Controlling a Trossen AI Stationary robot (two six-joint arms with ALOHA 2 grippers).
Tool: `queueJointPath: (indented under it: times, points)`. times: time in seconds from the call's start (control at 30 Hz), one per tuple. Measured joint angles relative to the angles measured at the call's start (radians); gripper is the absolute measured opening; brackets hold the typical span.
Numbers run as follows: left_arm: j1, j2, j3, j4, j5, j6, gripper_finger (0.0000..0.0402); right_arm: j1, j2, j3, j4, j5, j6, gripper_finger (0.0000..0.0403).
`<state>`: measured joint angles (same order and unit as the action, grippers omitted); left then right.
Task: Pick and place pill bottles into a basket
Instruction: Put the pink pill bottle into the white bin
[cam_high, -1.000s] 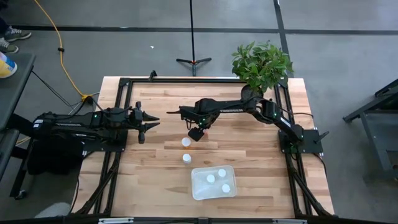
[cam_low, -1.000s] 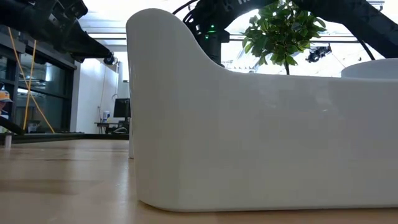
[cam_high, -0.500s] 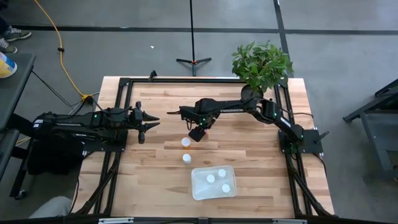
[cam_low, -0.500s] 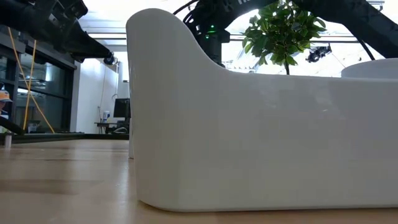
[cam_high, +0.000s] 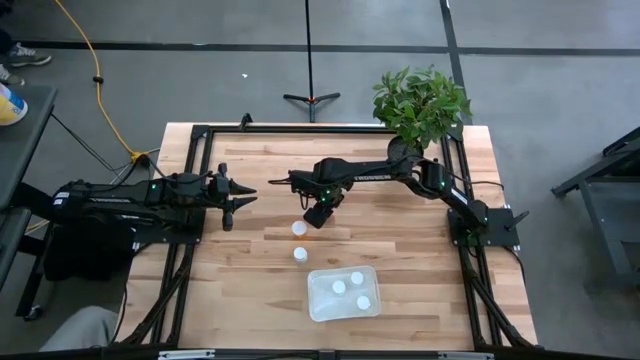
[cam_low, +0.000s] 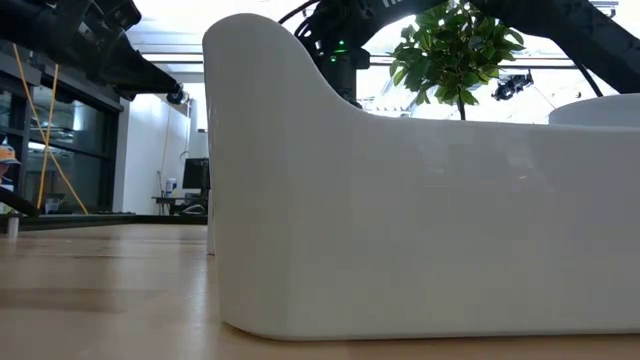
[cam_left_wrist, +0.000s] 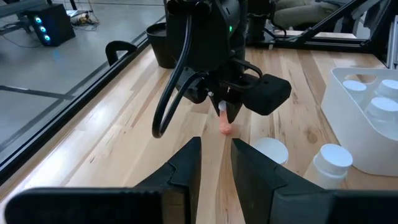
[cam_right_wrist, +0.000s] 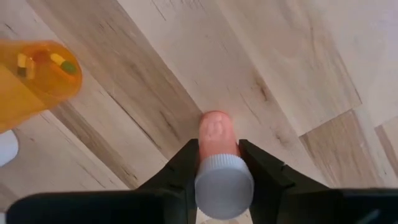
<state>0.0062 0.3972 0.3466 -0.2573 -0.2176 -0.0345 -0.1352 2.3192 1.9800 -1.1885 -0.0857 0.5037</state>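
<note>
My right gripper (cam_high: 316, 214) hangs over the middle of the table, shut on a small pinkish-orange pill bottle (cam_right_wrist: 214, 132) with a white cap. In the left wrist view this bottle (cam_left_wrist: 224, 126) points down at the wood. Two more pill bottles (cam_high: 298, 228) (cam_high: 299, 254) rest on the table just nearer. The basket (cam_high: 322, 306), a shallow white tray near the front edge, holds three bottles (cam_high: 338, 287). My left gripper (cam_high: 243, 198) waits part open at the table's left, above the wood, touching nothing. My right gripper pinches the bottle at its white cap (cam_right_wrist: 224, 186), one finger on each side. The fingers (cam_right_wrist: 256, 163) come from above, pointing down. The bottle stands upright below them, cap up; whether its lower end (cam_left_wrist: 225, 130) touches the wood or is just clear, I cannot tell.
A potted plant (cam_high: 420, 105) stands at the far right corner. An orange bottle (cam_right_wrist: 37, 74) shows close beside the held one. In the low view the basket's wall (cam_low: 400, 200) fills most of the picture. Black frame rails (cam_high: 190, 180) border the table's sides.
</note>
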Motion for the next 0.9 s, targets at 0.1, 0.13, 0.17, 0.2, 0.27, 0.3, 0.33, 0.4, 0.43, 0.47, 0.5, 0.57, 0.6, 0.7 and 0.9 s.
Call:
queueJointPath:
  times: [0.1,0.13,0.17,0.2,0.27,0.3,0.33,0.4,0.43,0.47,0.5,0.57,0.6,0.7,0.9]
  points:
    - [0.0,0.0,0.0,0.0,0.0,0.001,0.0124,0.002,0.0,0.0,-0.001,0.0,0.0,0.0088]
    - [0.0,0.0,0.0,0.0,0.0,0.001,0.0124,0.003,0.0,0.0,-0.005,-0.001,0.001,0.0091]
    - [0.0,0.0,0.0,0.0,0.0,0.001,0.0124,0.003,0.0,0.0,-0.01,-0.002,0.002,0.0093]
    - [0.0,0.0,0.0,0.0,0.0,0.001,0.0124,0.005,0.0,0.001,-0.015,-0.001,0.002,0.0095]
    - [0.0,0.0,0.0,0.0,0.0,0.002,0.0124,0.007,0.0,0.001,-0.028,-0.004,0.002,0.0093]
    - [0.0,0.0,0.0,0.0,0.0,0.002,0.0124,0.009,0.0,0.001,-0.034,-0.012,0.001,0.009]
    - [0.0,0.0,0.0,0.0,0.0,0.003,0.0124,0.01,0.0,0.001,-0.037,-0.022,0.0,0.0087]
    - [0.0,0.0,0.0,0.0,0.0,0.003,0.0124,0.015,0.0,0.001,-0.037,-0.033,-0.005,0.0086]
    - [0.0,0.0,0.0,0.0,0.0,0.003,0.0124,0.018,0.0,0.001,-0.038,-0.034,-0.005,0.0086]
    - [0.0,0.0,0.0,0.0,0.0,0.003,0.0124,0.021,0.0,0.003,-0.044,-0.034,-0.006,0.0086]
    - [0.0,0.0,0.0,0.0,0.0,0.003,0.0124,0.024,0.0,0.009,-0.058,-0.036,-0.006,0.0086]
    - [0.0,0.0,0.0,0.0,0.0,0.003,0.0124,0.031,-0.001,0.028,-0.079,-0.035,-0.007,0.0087]
    - [0.0,0.0,0.0,0.0,0.0,0.003,0.0124,0.034,-0.002,0.039,-0.084,-0.035,-0.007,0.0089]
    - [0.0,0.0,0.0,0.0,0.0,0.003,0.0124,0.041,-0.002,0.098,-0.132,-0.029,-0.007,0.0089]
    - [0.0,0.0,0.0,0.0,0.0,0.003,0.0124,0.088,-0.003,0.258,-0.252,-0.012,0.005,0.0086]
